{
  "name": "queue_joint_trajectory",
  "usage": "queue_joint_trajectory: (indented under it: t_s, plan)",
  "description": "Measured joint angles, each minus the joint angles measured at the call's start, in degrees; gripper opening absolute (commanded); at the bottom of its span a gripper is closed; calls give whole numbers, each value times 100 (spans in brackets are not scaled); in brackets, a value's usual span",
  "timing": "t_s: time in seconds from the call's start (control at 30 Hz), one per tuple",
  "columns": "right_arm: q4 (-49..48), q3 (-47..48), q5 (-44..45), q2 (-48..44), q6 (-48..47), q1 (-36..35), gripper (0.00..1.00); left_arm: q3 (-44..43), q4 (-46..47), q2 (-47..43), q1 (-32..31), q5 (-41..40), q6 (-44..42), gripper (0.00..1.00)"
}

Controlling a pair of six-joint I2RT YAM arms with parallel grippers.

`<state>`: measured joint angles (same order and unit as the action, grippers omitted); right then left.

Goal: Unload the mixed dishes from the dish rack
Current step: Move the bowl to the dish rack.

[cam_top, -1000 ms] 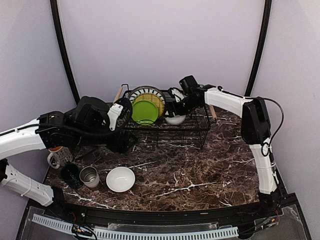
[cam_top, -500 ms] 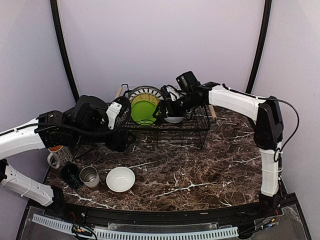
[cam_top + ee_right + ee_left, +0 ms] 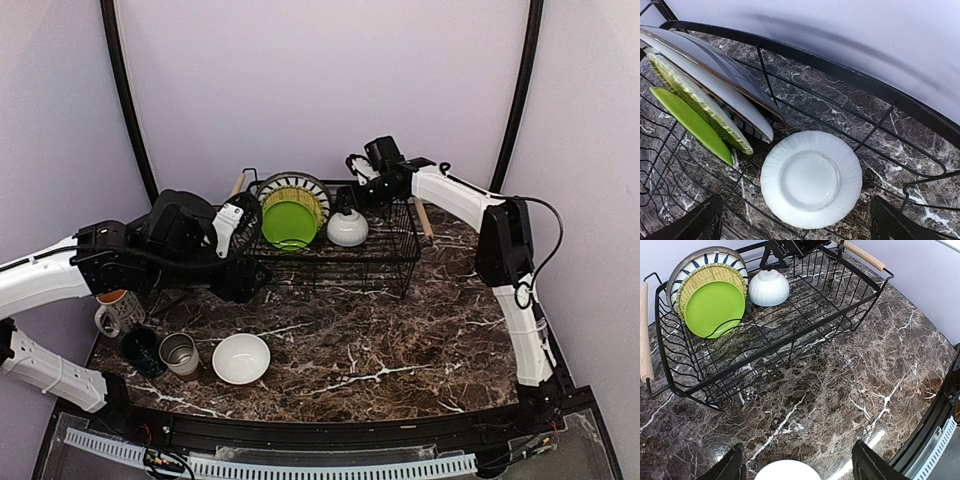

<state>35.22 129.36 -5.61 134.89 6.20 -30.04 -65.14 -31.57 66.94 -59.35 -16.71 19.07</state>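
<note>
Done: I count four pieces out on the table (image 3: pixel 400 340), grouped at about 8 o'clock: pale mug (image 3: pixel 118 312), dark green mug (image 3: pixel 140 350), steel cup (image 3: pixel 180 353), white bowl (image 3: pixel 241 358).
Left to do: the dish rack (image 3: pixel 340 262) at 12 o'clock holds four plates on edge, the lime-green plate (image 3: pixel 289 224), yellow plate, white patterned plate and grey plate (image 3: pixel 290 178). An upturned bowl (image 3: pixel 347 230) sits just beside them at their 3 o'clock.
Progress: about halfway, by my reckoning.
Right arm: stretched over the rack's far side, with the right gripper (image 3: pixel 797 210) above the upturned bowl, jaws spread wide, empty.
Left arm: folded low at 9 o'clock. The left gripper (image 3: pixel 797 450) hovers over the white bowl, fingers well apart, holding nothing.
</note>
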Motion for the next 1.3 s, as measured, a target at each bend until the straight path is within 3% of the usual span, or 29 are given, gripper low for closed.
queue_joint_trajectory:
  t_s: [0.4, 0.57, 0.7, 1.0, 1.1, 1.17, 1.3]
  plan:
    - [-308, 542, -560, 1008, 133, 212, 98, 0, 2, 184, 111, 212, 2, 72]
    - [-573, 400, -1246, 986, 96, 291, 85, 0, 15, 184, 190, 302, 9, 73]
    - [-756, -219, -1871, 785, 118, 275, 83, 0, 20, 184, 227, 376, 11, 74]
    - [-909, -1777, -2850, -334, 282, 13, 85, 0, 76, 184, 264, 487, 15, 74]
    - [-957, -2070, -3069, -695, 538, -142, 94, 0, 114, 184, 293, 538, 15, 74]
    - [-1003, -2197, -3051, -855, 848, -225, 99, 0, 140, 184, 295, 557, 15, 74]
    - [-1003, -2441, -2719, -1064, 1580, -225, 99, 0, 160, 184, 295, 584, 17, 75]
